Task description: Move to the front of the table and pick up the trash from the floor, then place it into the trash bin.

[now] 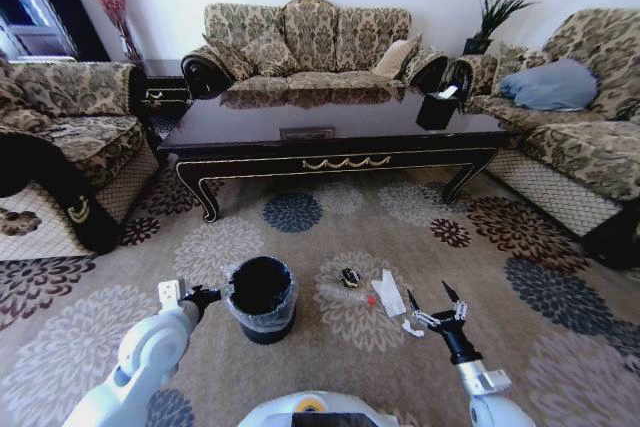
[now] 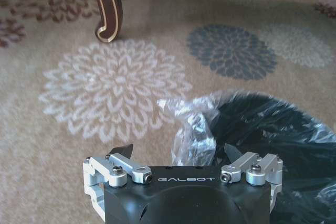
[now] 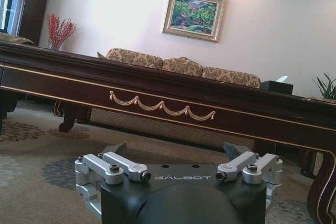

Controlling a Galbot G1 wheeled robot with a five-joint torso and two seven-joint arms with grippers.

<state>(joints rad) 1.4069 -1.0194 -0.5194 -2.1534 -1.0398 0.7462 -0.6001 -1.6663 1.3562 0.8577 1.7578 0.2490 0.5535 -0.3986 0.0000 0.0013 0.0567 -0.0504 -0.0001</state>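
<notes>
The dark glossy table (image 1: 330,142) stands ahead, its gold-trimmed apron (image 3: 157,103) filling the right wrist view. On the patterned floor (image 1: 560,287) lies the trash: a clear bottle (image 1: 347,297) with a red cap, a crumpled white tissue (image 1: 388,293), white scraps (image 1: 412,328) and a small dark round piece (image 1: 349,276). The black trash bin (image 1: 262,299) stands just left of it. My right gripper (image 1: 437,309) hovers open, low, just right of the scraps. My left gripper (image 1: 205,296) is open at the bin's left rim, the liner's crumpled fold (image 2: 191,124) between its fingers (image 2: 124,151).
Sofas stand left (image 1: 70,137), behind (image 1: 310,42) and right (image 1: 580,117) of the table. A black tissue box (image 1: 437,107) sits on the tabletop's right end. A curved table leg (image 2: 107,9) stands beyond the bin. Open carpet lies around the trash.
</notes>
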